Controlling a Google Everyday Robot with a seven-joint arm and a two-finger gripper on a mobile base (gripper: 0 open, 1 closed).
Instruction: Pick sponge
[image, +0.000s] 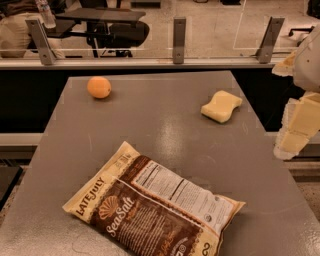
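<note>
- Sponge (221, 106), a small pale yellow soft block with wavy, pinched-in sides, lies flat near the far right corner of the grey matte worktop (165, 135), with bare surface all around it.
- Gripper (298, 125), pale yellow and padded, on a white arm, hangs off the worktop's right edge, near the sponge but apart from it; whether it is open or closed I cannot tell.
- The step in hand looks like the approach: bring the gripper leftward over the sponge, then come straight down.
- Lining up across the narrow waist should give the surest hold; going low, almost to the worktop, should catch the thin block's sides.
- Being soft, it will likely squash, so a gentle squeeze and a straight lift should do.
- The worktop's right edge is close, so a sideways nudge could push the sponge off.
- Round orange fruit (99, 87) at the far left and the brown-and-cream crinkled snack bag (155, 205) at the near edge are well apart from the sponge.
</note>
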